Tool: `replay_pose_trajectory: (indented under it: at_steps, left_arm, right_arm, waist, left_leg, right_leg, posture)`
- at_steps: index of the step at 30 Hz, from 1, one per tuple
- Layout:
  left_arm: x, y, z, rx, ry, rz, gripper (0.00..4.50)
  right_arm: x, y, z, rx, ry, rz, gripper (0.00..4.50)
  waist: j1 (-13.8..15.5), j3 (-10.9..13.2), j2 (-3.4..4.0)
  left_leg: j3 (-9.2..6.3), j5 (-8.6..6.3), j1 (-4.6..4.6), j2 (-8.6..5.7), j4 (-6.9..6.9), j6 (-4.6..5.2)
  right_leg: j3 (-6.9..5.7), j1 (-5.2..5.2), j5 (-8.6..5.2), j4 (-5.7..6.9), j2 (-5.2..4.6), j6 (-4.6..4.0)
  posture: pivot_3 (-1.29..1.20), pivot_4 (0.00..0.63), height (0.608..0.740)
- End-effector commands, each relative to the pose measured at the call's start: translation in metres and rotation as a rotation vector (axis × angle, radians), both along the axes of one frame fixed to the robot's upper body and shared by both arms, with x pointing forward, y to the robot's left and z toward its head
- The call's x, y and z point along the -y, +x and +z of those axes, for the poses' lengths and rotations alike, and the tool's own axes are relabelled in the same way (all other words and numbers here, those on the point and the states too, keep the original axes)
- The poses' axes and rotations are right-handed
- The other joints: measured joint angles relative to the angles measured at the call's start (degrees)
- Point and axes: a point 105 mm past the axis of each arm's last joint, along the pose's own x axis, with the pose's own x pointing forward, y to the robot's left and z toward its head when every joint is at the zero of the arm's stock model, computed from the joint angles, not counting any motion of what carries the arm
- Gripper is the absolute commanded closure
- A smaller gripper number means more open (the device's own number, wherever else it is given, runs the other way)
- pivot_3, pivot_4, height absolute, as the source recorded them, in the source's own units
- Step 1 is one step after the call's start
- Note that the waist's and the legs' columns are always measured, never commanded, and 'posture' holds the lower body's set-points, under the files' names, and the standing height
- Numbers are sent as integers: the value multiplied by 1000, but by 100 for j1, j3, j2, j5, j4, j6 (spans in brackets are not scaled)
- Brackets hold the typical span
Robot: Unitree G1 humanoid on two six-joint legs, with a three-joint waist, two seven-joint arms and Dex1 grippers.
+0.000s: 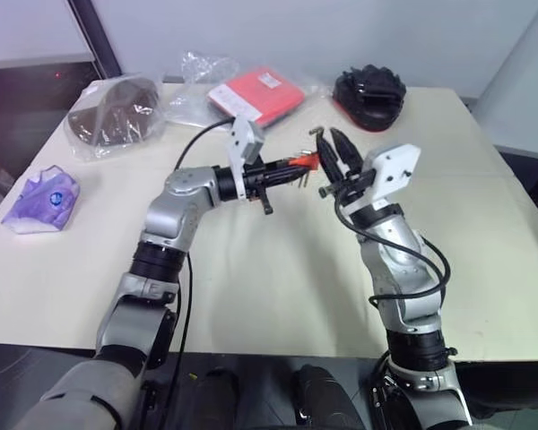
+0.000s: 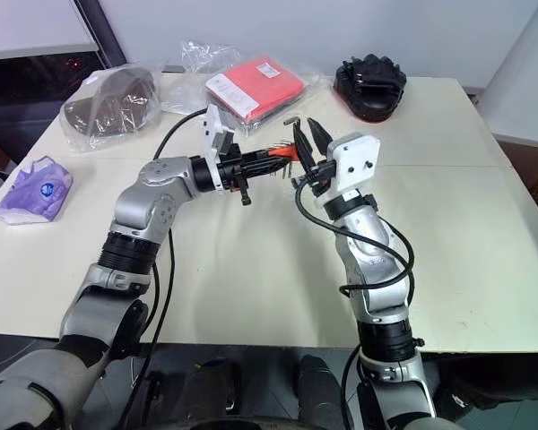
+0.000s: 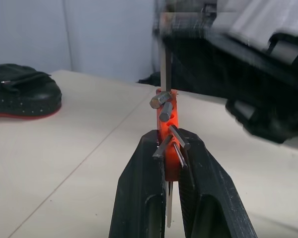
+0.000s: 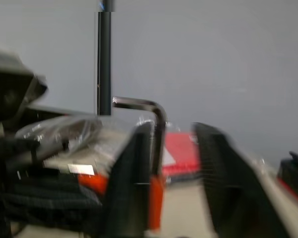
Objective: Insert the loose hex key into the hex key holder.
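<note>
Hex key [image 4: 158, 130] stands seated in the orange holder [image 3: 167, 130], which the left end effector [image 3: 173, 163] clamps above the bench [image 1: 278, 269]; right end effector [image 4: 174, 163] parted, releasing; insertion apparently complete.

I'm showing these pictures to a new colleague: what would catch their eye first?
The two hands meeting in mid-air above the middle of the beige table: the left hand is clamped on the small orange-red plastic hex key holder, and the thin L-shaped grey metal hex key stands in its end between the parted fingers of the right hand. Behind them lies a flat red packet in clear plastic.
</note>
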Motion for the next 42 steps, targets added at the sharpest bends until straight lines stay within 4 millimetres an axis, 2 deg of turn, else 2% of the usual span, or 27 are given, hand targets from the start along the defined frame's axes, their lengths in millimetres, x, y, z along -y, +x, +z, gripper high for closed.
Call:
replay_pose_trajectory:
  at_steps: [1, 4, 8, 14, 17, 20, 26, 33, 42]
  left_arm:
    - [2, -6, 23, 74, -41, -20, 4500]
    - [2, -6, 22, 73, -41, -19, 4500]
    - [3, -6, 20, 68, -43, -20, 4500]
    - [4, -7, 14, 29, -45, -29, 4500]
    - [6, -8, 5, -38, -54, -42, 4500]
    - [16, -15, -17, -186, -69, -83, 4500]
    - [34, -26, -44, -415, -95, -130, 4500]
    - [54, -23, -81, -806, -125, -105, 4500]
    - [50, -25, -117, -962, -26, -29, 4500]
  right_arm:
    - [5, -7, 14, 52, 17, -7, 1467]
    - [10, -12, 13, 42, 8, -11, 38]
    - [20, -29, 9, 22, -10, 4, 38]
    - [42, -63, -10, -101, -30, 40, 38]
    - [56, -78, -26, -190, -69, 42, 38]
    - [72, -91, -37, -265, -154, 28, 38]
    - [89, -94, -34, -271, -184, -50, 38]
    - [87, -97, -39, -277, -196, -89, 38]
    - [85, -100, -46, -288, -202, -119, 38]
  waist:
    - [0, 0, 0]
    - [1, 0, 0]
    - [23, 0, 0]
    - [31, 0, 0]
    - [26, 0, 1]
    - [25, 0, 1]
    - [12, 1, -1]
    - [34, 1, -2]
    - [23, 1, -1]
  left_leg:
    - [0, 0, 0, 0, 0, 0]
    - [-1, 0, 0, 0, -1, 0]
    - [-2, 0, -2, 0, -4, 0]
    - [-2, 0, -2, -1, -4, 0]
    - [-6, -1, -1, -2, -4, 1]
    - [-4, -1, 4, -3, -4, 1]
    - [-8, -1, 7, -2, -3, 2]
    - [-8, -1, 5, -5, -3, 1]
    - [-8, -1, 7, -5, -4, 1]
  right_leg:
    - [0, 0, 0, 0, 0, 0]
    - [0, 0, 0, 0, 0, 0]
    - [-1, 0, 0, -5, 0, 0]
    - [0, 6, 0, -14, 0, 0]
    - [-2, 12, -1, -19, 2, 0]
    - [0, 20, -1, -24, 1, 1]
    - [0, 21, -1, -22, 7, 1]
    - [0, 22, -1, -26, 5, 2]
    - [1, 21, -1, -25, 5, 2]
  posture:
    - [0, 150, 740]
    - [0, 150, 740]
    - [0, 150, 740]
    - [0, 150, 740]
    - [0, 150, 740]
    - [0, 150, 740]
    - [0, 150, 740]
    - [0, 150, 740]
    - [0, 150, 740]
